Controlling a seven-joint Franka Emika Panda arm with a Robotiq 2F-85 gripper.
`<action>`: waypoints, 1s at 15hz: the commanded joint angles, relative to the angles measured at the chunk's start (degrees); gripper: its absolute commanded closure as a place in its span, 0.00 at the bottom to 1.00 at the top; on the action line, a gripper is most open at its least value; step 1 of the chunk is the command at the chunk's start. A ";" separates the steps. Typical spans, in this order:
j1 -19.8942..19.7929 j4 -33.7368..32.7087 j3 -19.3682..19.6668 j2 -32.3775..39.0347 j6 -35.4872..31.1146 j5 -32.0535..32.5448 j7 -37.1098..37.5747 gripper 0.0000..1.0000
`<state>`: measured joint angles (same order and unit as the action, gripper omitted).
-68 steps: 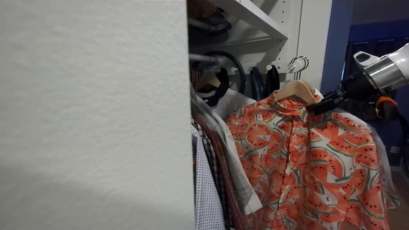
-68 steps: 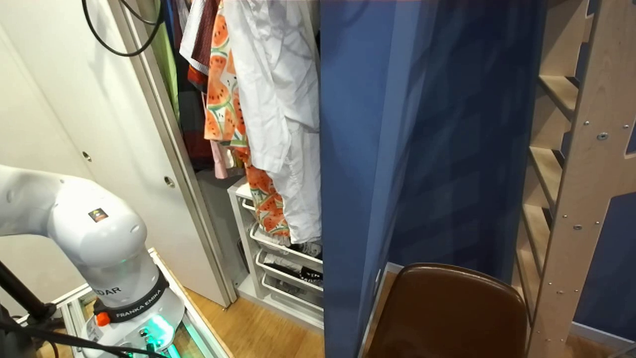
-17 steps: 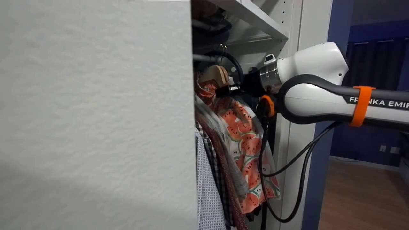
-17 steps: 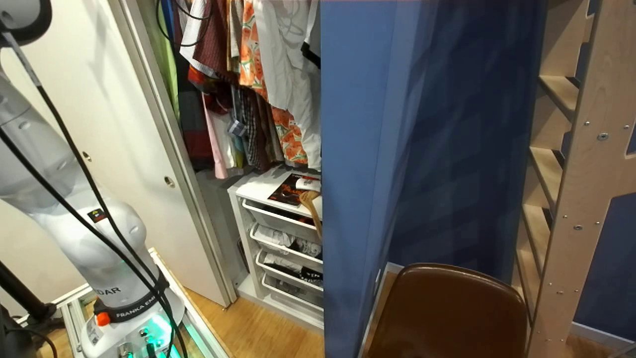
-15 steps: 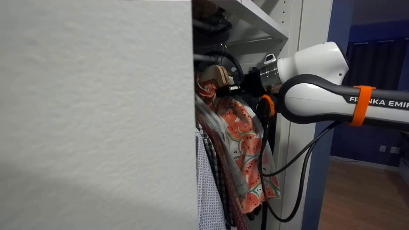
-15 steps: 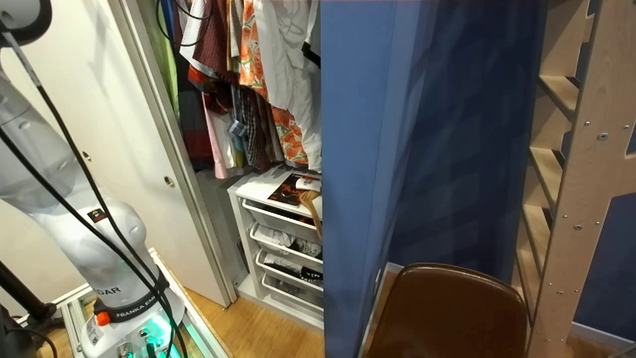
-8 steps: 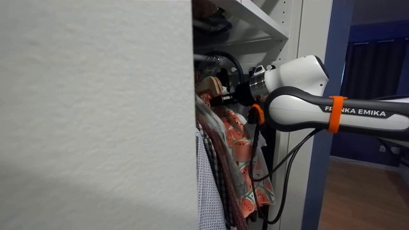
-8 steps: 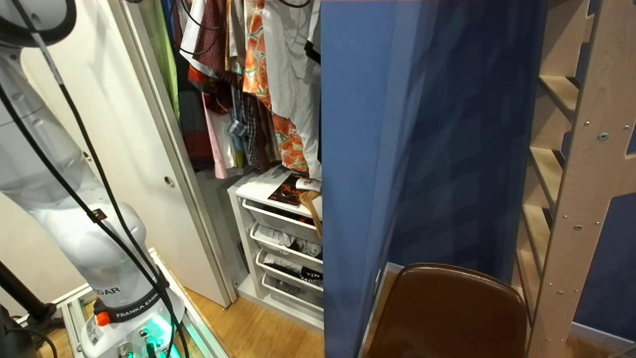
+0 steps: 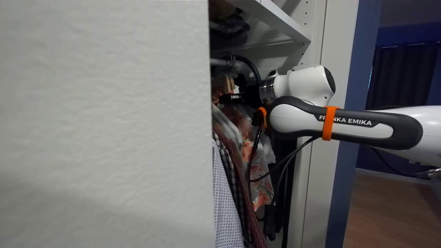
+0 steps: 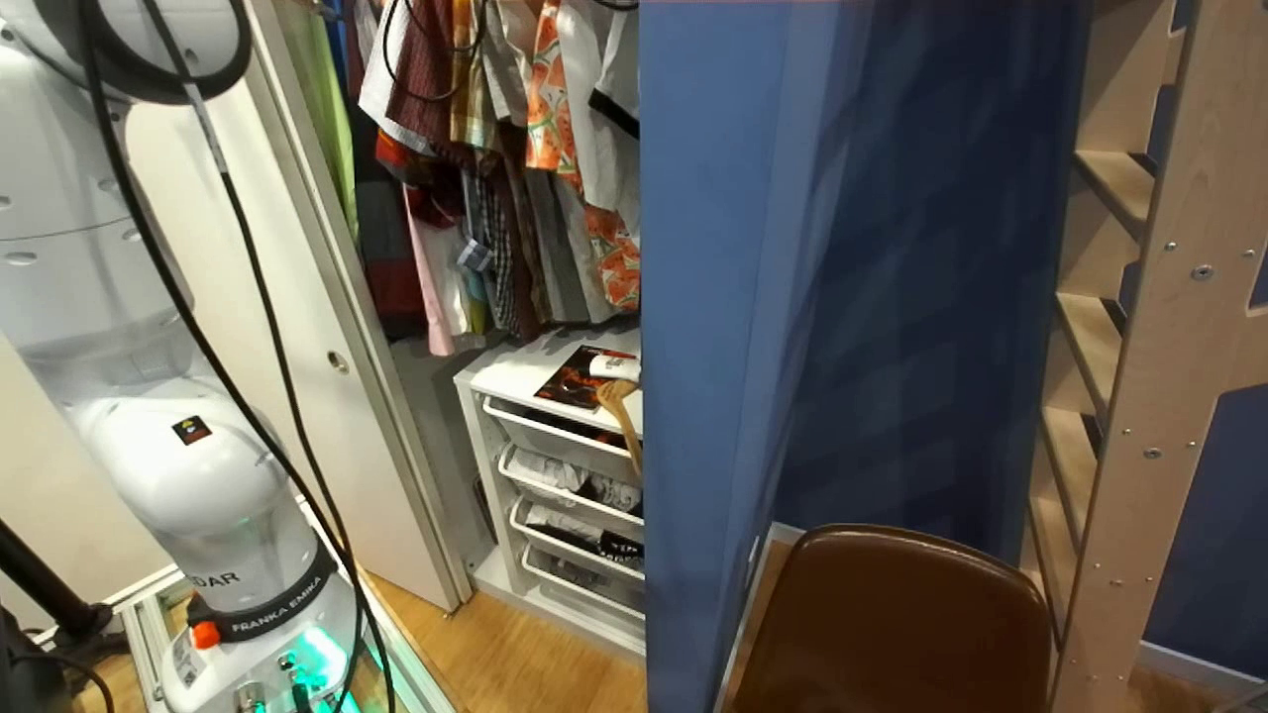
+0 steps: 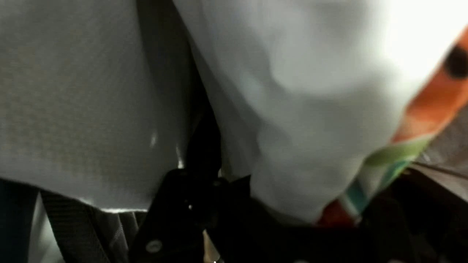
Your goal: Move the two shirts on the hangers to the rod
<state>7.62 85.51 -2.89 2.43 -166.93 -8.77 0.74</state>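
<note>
Since half a second ago the white-and-black robot arm (image 9: 303,86) has reached further in past the white side panel (image 9: 315,193), and the black two-finger gripper (image 9: 225,99) has risen a little with its load — the pair of light wooden hangers (image 9: 227,83) it is clamped on, fingers drawn together among the cloth. The thin metal hooks (image 9: 232,58) now show about level with the pale grey rod (image 9: 220,62); whether they sit over it I cannot tell. In an exterior view the orange watermelon-print shirt (image 10: 551,109) hangs beside the plain white shirt (image 10: 591,168), both shifted towards the smooth blue wall (image 10: 703,297), which hides more of the white one than before; the watermelon hem rides higher over the white drawer unit (image 10: 503,371). Room is tight: a white shelf (image 9: 279,24) stands above the rod, a white textured wall (image 9: 103,120) cuts off part of it, and other garments (image 9: 225,196) crowd one side. The more open room lies towards the side panel — though slack black cables (image 9: 288,157) loop across it.
</note>
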 commanded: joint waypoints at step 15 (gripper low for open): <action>-1.11 -25.70 -5.27 13.51 12.29 -8.51 -14.09 0.99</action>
<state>7.50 68.98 -6.55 11.64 -157.86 -14.33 -9.69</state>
